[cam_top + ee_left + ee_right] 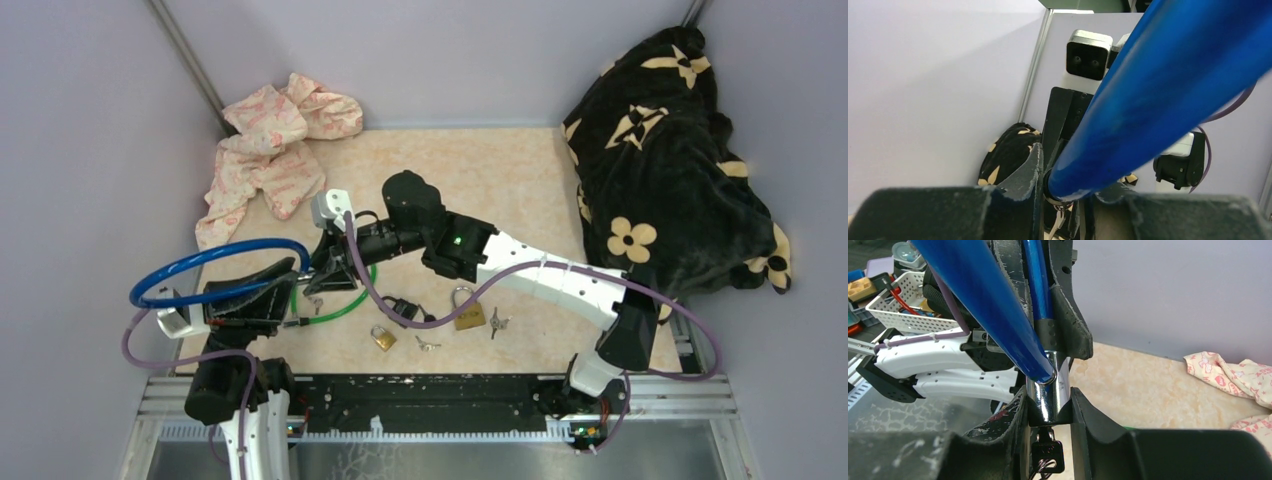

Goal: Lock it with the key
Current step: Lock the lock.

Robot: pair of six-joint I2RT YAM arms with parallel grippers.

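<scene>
A white basket beyond the tabletop is filled with small items too blurred to be named. The blue cable lock is held above the tabletop's left side. Its cable end is clamped by the left hand, and its silver barrel by the right hand. The key is seen just under the barrel, its blade hidden.

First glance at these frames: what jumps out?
The blue cable lock, held between both arms at front left: the left gripper clamps the cable, and the right gripper pinches its steel barrel, with a black-headed key at the barrel's lower end. Next comes the black flowered blanket heaped at back right, then the two brass padlocks lying front centre.
</scene>
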